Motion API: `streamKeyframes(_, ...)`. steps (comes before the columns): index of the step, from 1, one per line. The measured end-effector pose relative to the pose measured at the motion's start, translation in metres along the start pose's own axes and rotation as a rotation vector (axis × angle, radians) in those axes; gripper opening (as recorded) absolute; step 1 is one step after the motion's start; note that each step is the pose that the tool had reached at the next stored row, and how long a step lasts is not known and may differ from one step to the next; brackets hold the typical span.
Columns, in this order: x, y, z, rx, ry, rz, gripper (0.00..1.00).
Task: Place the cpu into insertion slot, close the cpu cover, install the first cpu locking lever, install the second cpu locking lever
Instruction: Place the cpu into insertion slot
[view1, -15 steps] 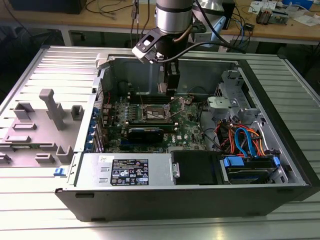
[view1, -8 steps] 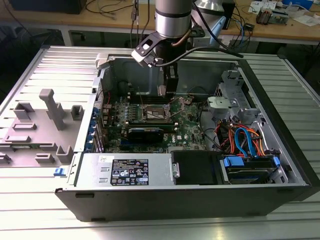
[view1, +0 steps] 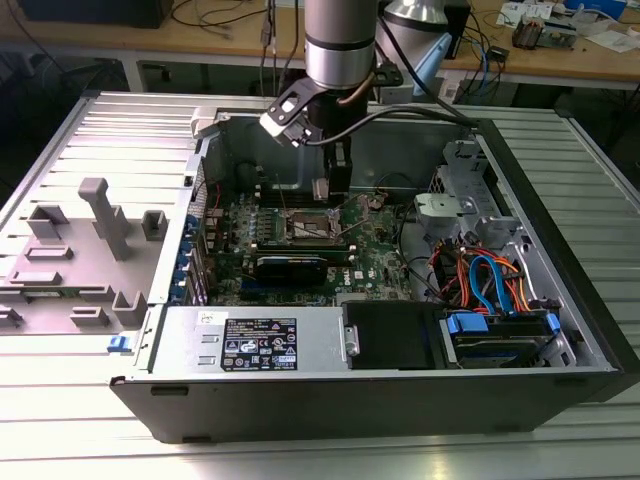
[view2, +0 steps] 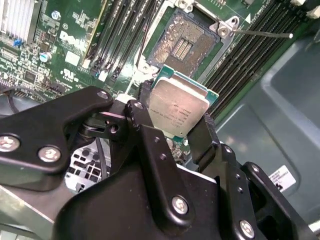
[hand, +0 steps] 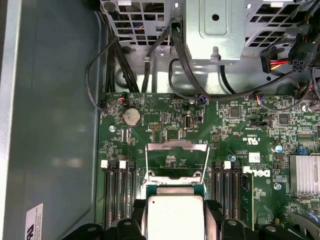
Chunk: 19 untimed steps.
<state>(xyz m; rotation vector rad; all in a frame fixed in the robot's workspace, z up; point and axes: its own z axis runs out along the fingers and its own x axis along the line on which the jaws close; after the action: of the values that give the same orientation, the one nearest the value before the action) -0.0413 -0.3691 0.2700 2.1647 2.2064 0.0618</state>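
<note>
My gripper (view2: 176, 114) is shut on the cpu (view2: 179, 102), a silver-topped square chip with a green rim, pinched at two opposite edges by the black fingers (view2: 205, 137). In the exterior view the gripper (view1: 322, 192) hangs a little above the green motherboard (view1: 385, 250), just behind the insertion slot (view1: 312, 228). The insertion slot (view2: 184, 42) lies open, its pin field bare, with the chip held beside and above it. The cpu cover (hand: 176, 146) stands swung open beyond the held cpu (hand: 175, 217). A thin locking lever (view2: 260, 34) sticks out, unlatched, from the slot's corner.
Black memory slots (view2: 125, 30) flank the socket on both sides. A finned heatsink (hand: 304, 175), drive cage (view1: 455, 185) with loose cables (view1: 490, 280) and the power supply (view1: 255, 345) crowd the case. Grey fixtures (view1: 100, 215) sit at the exterior view's left.
</note>
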Motion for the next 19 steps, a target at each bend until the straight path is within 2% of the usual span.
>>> streamKeyframes(1,0.0,-0.0009,0.001,-0.0012,0.0,0.0,0.54)
streamKeyframes(3,0.0002,-0.0078,0.0045,-0.0093,-0.0001,0.0,0.54)
streamKeyframes(8,0.0004,-0.0154,0.0121,-0.0179,-0.0002,0.0,0.54)
streamKeyframes(19,0.0005,-0.0156,0.014,-0.0182,0.0017,0.0,0.54)
